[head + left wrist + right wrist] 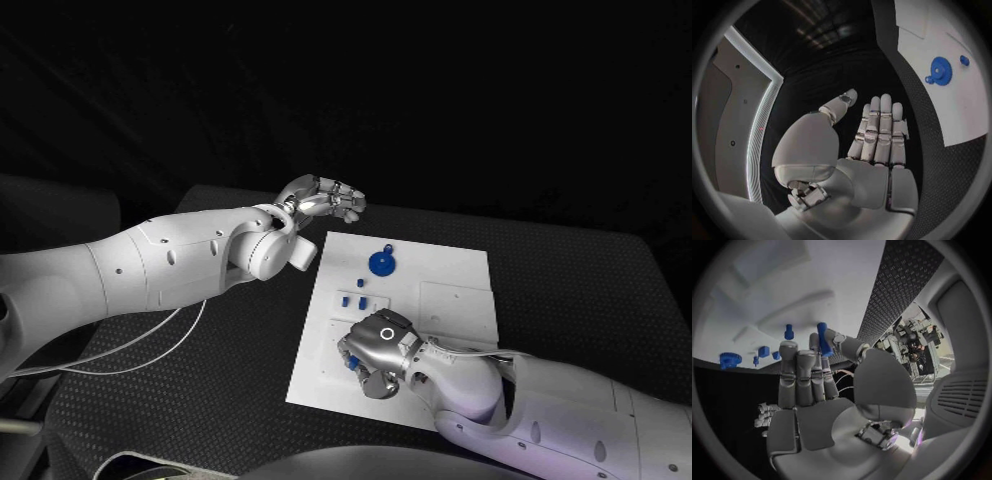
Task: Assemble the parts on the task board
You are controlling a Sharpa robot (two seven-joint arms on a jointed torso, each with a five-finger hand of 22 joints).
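A slim blue pin [822, 339] sits pinched upright in the right hand [378, 350], low over the near part of the white task board [447, 310], likely poised for seating. Farther up the board lies the blue gear [381, 264], with small blue pieces [355, 299] between it and the hand. The left hand [323, 199] hangs beyond the board's far left corner above the black counter [202, 400], fingers partly curled, holding nothing, apparently keeping clear.
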